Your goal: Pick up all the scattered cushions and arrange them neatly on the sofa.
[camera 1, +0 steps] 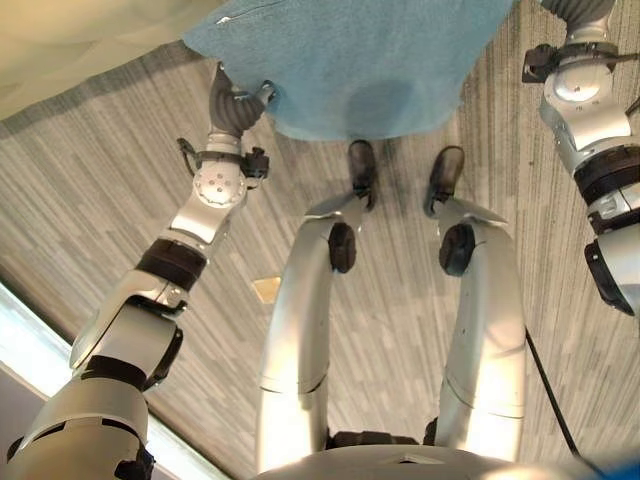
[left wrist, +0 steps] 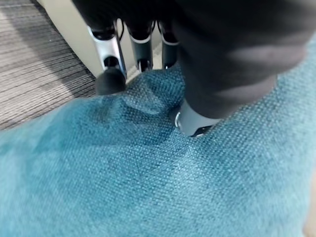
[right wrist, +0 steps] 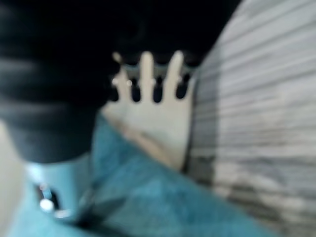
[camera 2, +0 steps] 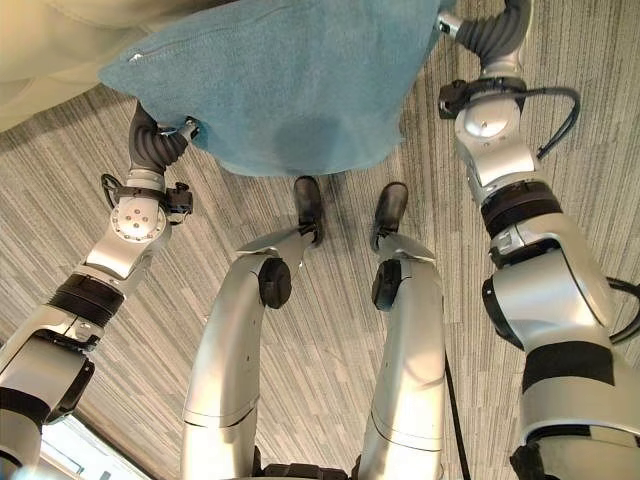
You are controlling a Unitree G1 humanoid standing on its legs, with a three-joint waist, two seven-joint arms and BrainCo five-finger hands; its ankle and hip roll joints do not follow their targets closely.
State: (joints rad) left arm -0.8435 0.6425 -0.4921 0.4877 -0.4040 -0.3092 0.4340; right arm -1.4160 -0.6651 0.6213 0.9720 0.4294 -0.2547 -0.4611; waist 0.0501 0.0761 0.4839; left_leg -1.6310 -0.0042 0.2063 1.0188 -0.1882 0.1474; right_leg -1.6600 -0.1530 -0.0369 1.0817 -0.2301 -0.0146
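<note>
Teal cushion (camera 2: 290,85) fabric lies right under the left hand (left wrist: 148,59) in its wrist view, the thumb pressing into the weave while the fingers reach over the cushion's edge, so that hand grips it. From the head views the cushion hangs off the striped carpet (camera 1: 120,180), held by the left hand only, its long axis running left to right. At its right end is the right hand (right wrist: 148,79); I cannot tell how its fingers are set. Beyond the cushion's far-left edge sits the cream sofa (camera 1: 90,40), so the coming move, I judge, goes forward and left, with the left hand nearer.
</note>
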